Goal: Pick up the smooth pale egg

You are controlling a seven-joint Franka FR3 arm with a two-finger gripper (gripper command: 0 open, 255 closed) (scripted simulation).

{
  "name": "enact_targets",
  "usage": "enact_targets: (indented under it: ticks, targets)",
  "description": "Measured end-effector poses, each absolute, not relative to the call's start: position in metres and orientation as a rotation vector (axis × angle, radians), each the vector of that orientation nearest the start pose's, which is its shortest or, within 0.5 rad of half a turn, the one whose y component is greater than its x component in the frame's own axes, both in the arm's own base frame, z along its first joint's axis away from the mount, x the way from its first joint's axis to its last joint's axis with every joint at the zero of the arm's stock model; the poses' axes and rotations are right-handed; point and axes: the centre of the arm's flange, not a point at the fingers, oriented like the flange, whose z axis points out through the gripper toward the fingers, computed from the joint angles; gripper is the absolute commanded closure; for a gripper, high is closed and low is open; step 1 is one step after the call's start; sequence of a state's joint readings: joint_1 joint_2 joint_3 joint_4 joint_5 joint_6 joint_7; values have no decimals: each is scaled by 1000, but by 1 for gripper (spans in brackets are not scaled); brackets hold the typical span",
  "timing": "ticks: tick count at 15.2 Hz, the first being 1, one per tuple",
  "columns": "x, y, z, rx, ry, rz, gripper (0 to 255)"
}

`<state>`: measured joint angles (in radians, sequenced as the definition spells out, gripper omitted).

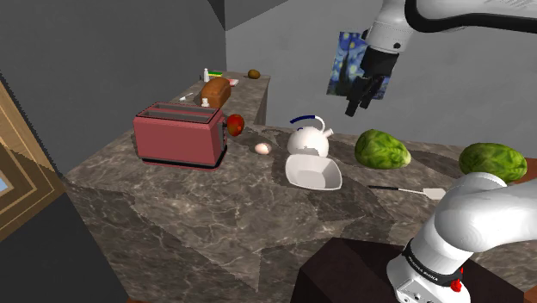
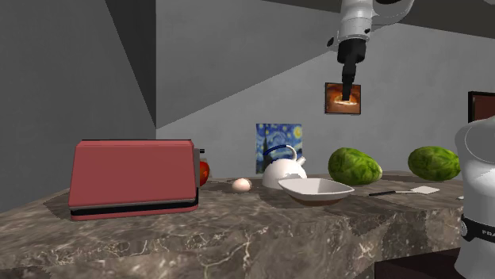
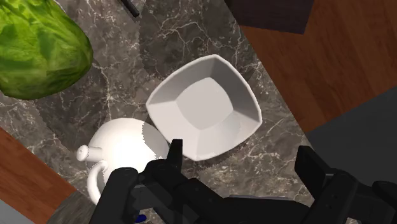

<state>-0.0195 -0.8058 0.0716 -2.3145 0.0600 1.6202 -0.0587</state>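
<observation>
Shoulder view: wide-spread end effector (image 1: 357, 107) over bowl (image 1: 314, 172); egg (image 1: 262, 148) untouched; arm (image 2: 478, 182) reads "FRA".

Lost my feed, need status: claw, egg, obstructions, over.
Claw open, high above white bowl. Egg on counter between red toaster and white kettle, not held. Path from above looks clear.

A dark, veined marble counter (image 1: 172, 215) is backed by plain grey walls (image 1: 103, 60). Behind the counter a blue swirling-sky painting (image 1: 342, 64) is seen against the wall, and a small orange picture (image 2: 333, 107) is hung higher up. Reddish wooden floor (image 3: 331, 70) is seen beside the counter, and a wooden frame (image 1: 21, 181) off its corner.
</observation>
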Motion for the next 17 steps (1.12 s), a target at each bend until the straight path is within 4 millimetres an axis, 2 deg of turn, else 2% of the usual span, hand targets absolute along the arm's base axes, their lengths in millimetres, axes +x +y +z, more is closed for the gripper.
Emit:
enact_targets:
  ticks: [2, 4, 17]
  targets:
    - [311, 30, 618, -3127, -145, -171, 0]
    - [329, 33, 606, -3126, -149, -165, 0]
    - [471, 33, 507, -3126, -177, -127, 0]
